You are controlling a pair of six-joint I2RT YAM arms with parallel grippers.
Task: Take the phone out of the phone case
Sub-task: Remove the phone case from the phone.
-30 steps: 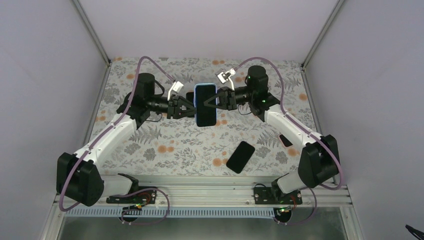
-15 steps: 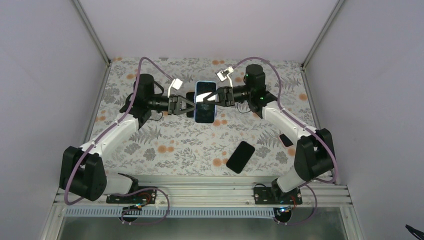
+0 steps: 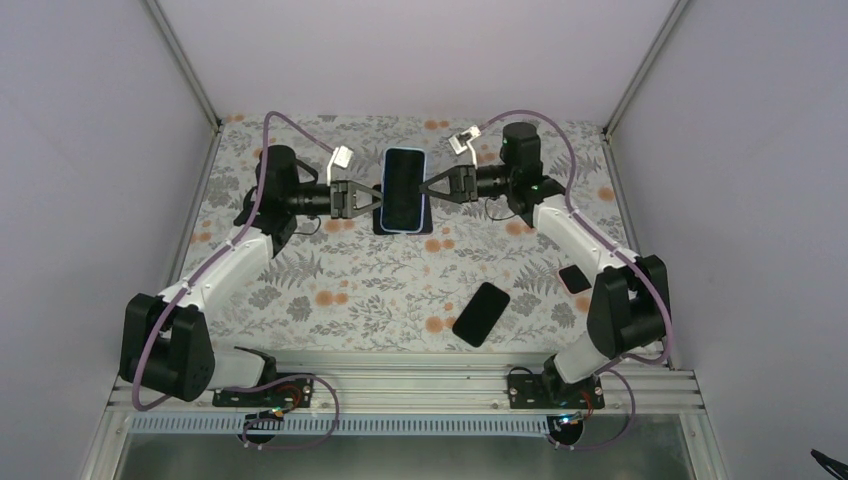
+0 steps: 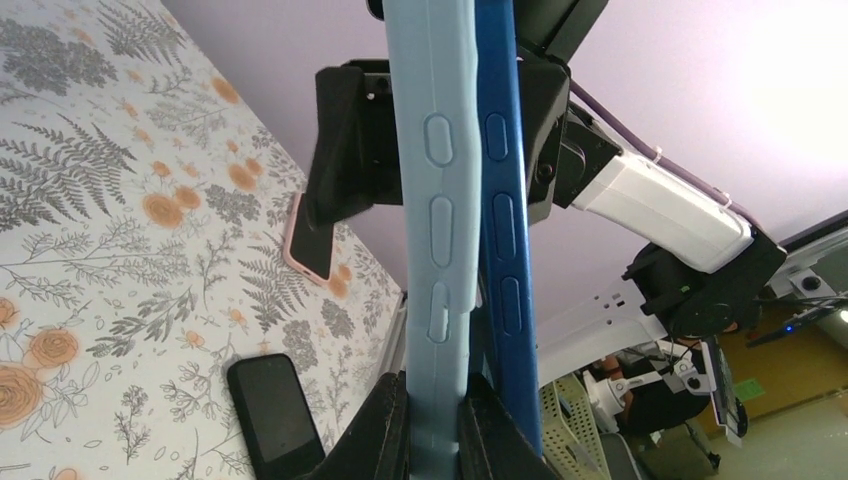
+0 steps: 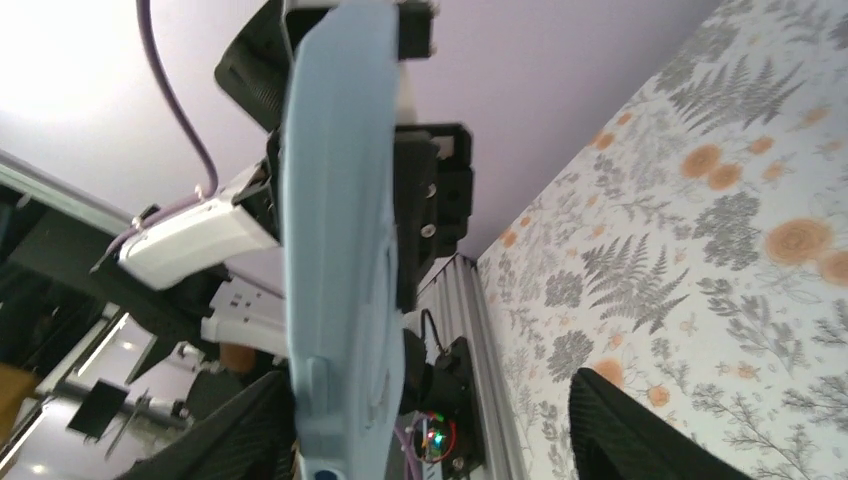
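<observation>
Up at the top centre of the overhead frame, holding the dark-blue phone point(image 4: 500, 230) and its light-blue phone case point(image 4: 437, 230) between both arms, clear of the floral table point(image 3: 330, 290). Pinching the case's side lip with the left gripper point(image 4: 436, 425), jaws closed on it. Keeping the right gripper point(image 3: 428, 187) spread at the opposite edge, clamping nothing. Probably dealing with a soft, stretchy case around a stiff, slick, breakable phone. Best peeling the lip at a corner and taking the phone by its long edges. Facing screen-up toward the overhead camera, long axis running bottom-to-top of that frame.
</observation>
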